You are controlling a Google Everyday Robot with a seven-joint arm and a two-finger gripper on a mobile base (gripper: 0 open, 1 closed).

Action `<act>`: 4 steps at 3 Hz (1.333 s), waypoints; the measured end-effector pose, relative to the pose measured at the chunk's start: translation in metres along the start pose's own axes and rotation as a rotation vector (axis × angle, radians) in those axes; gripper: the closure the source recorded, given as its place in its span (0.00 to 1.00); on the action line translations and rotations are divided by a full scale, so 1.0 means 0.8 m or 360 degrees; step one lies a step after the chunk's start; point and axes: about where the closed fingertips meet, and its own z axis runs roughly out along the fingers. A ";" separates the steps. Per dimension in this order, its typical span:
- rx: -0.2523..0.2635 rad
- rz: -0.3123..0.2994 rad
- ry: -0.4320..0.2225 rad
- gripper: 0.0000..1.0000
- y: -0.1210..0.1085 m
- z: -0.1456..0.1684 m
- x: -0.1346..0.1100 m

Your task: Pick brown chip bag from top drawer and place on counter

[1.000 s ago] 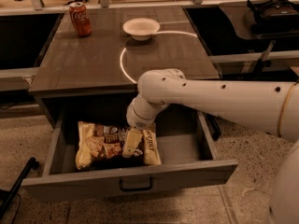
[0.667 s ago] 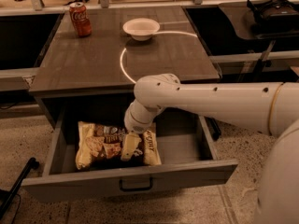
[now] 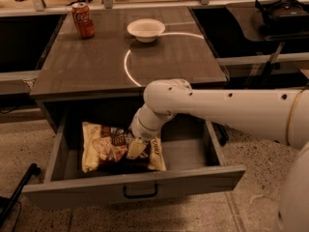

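Observation:
The brown chip bag (image 3: 104,149) lies flat in the left half of the open top drawer (image 3: 193,177), which has a dark pull handle (image 3: 140,191) at its front centre. My white arm reaches from the right over the drawer and bends down into it. The gripper (image 3: 136,149) is down at the right part of the bag, on or just above it. The grey-brown counter (image 3: 91,66), with its bright curved reflection line, lies directly above and behind the drawer.
A red soda can (image 3: 83,19) stands at the counter's back left. A white bowl (image 3: 146,29) sits at the back centre. A dark bag-like object (image 3: 285,11) rests on a surface at the right. A black leg (image 3: 19,192) lies on the floor at the lower left.
The wrist has dropped slightly deeper into the drawer, bringing the gripper down onto the right part of the bag. The bag has shifted slightly.

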 end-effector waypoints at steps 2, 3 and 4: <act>0.0080 -0.0081 -0.0178 1.00 0.020 -0.088 -0.006; 0.0178 -0.0131 -0.0213 1.00 0.030 -0.146 -0.005; 0.0290 -0.0200 -0.0229 1.00 0.041 -0.227 0.003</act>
